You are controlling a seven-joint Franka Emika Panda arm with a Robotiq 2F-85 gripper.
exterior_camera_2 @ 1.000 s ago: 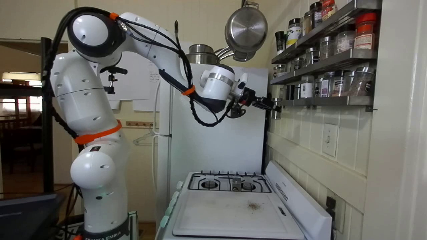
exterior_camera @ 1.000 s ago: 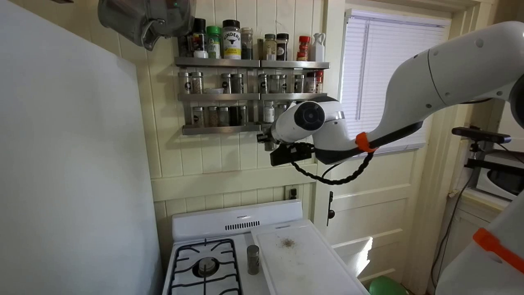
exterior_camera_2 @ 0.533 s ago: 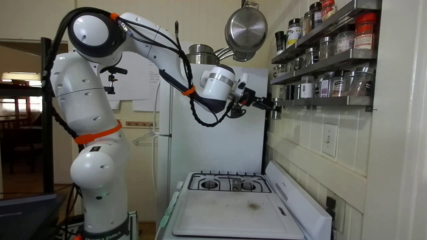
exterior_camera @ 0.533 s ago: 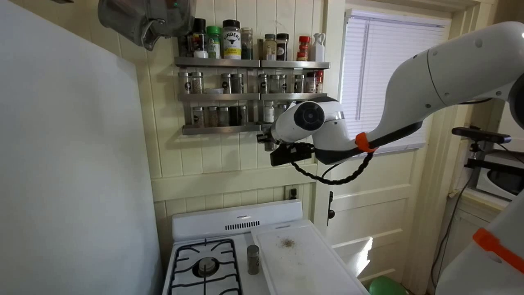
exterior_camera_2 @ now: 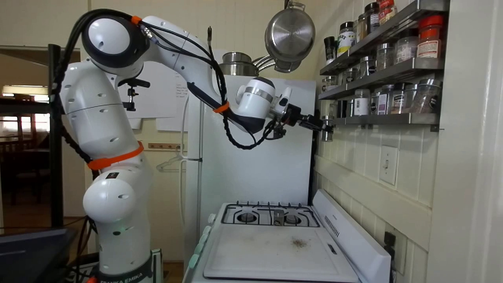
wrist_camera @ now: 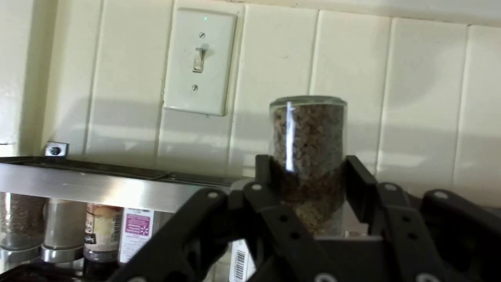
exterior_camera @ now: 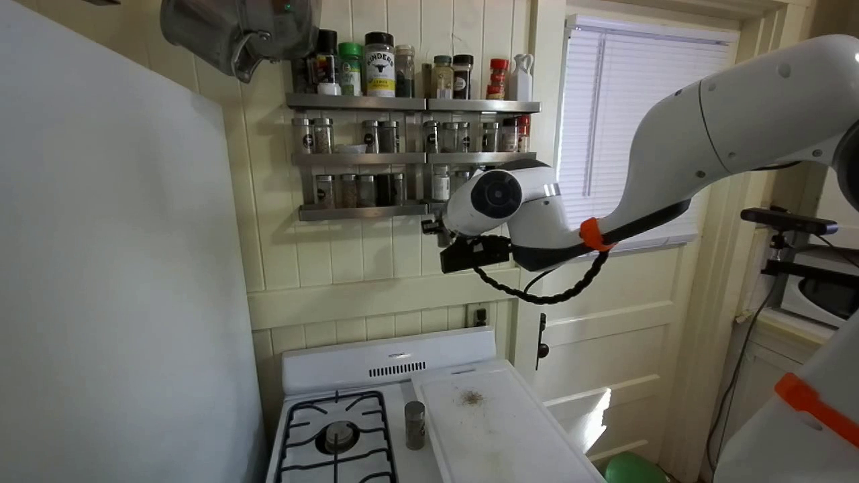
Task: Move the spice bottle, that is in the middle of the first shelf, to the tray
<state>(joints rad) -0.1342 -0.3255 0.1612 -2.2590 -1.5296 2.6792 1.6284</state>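
Note:
The spice bottle [wrist_camera: 309,137], a small glass jar with brown speckled contents, stands between the two black fingers of my gripper [wrist_camera: 309,168] in the wrist view, which is upside down. The fingers are shut on its sides and its cap end is hidden behind the gripper. In both exterior views the gripper [exterior_camera: 433,227] [exterior_camera_2: 328,127] holds the bottle [exterior_camera: 444,239] [exterior_camera_2: 327,136] roughly upright in the air by the lowest shelf, its lower end below shelf level. The pale white tray [exterior_camera: 510,429] [exterior_camera_2: 271,251] lies on the stove far below, with a small spill of spice on it.
Shelves [exterior_camera: 362,212] [exterior_camera_2: 385,119] with several jars are close to the gripper. Another grey-capped jar [exterior_camera: 415,426] [exterior_camera_2: 278,217] stands on the stove between the tray and the black burner grate [exterior_camera: 335,436]. A large fridge [exterior_camera: 121,268] and a hanging pot [exterior_camera_2: 290,39] are nearby.
The wrist has shifted and turned slightly, and the gripper with the bottle has moved a little closer to the wall. The bottle stays in the gripper throughout.

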